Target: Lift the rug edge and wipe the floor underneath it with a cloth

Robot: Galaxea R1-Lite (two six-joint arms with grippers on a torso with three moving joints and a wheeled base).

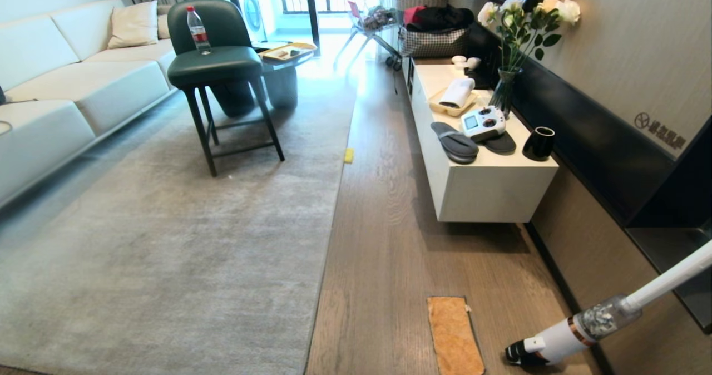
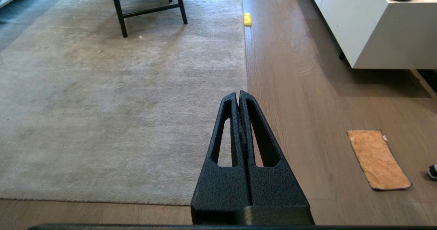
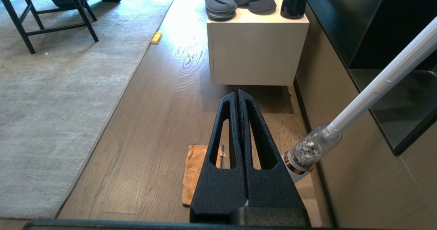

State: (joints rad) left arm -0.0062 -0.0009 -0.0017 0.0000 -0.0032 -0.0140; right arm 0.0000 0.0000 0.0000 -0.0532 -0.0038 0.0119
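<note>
The orange cloth (image 1: 454, 337) lies flat on the brown wood floor (image 1: 384, 252), between the rug and the wall. It shows too in the left wrist view as the cloth (image 2: 377, 159) and, partly hidden by the fingers, in the right wrist view. The pale grey rug's edge (image 1: 331, 225) runs straight up the room; its near border (image 2: 102, 200) lies flat on the floor (image 2: 307, 97). My left gripper (image 2: 238, 93) hangs shut and empty high over the rug edge. My right gripper (image 3: 238, 92) is shut and empty above the floor (image 3: 153, 120). Neither arm shows in the head view.
A white stick vacuum (image 1: 589, 325) leans by the wall, right of the cloth. A white low cabinet (image 1: 489, 191) with slippers stands ahead on the right. A green chair (image 1: 219, 69) stands on the rug, a sofa (image 1: 67, 85) to the left. A small yellow piece (image 1: 348, 155) lies at the rug edge.
</note>
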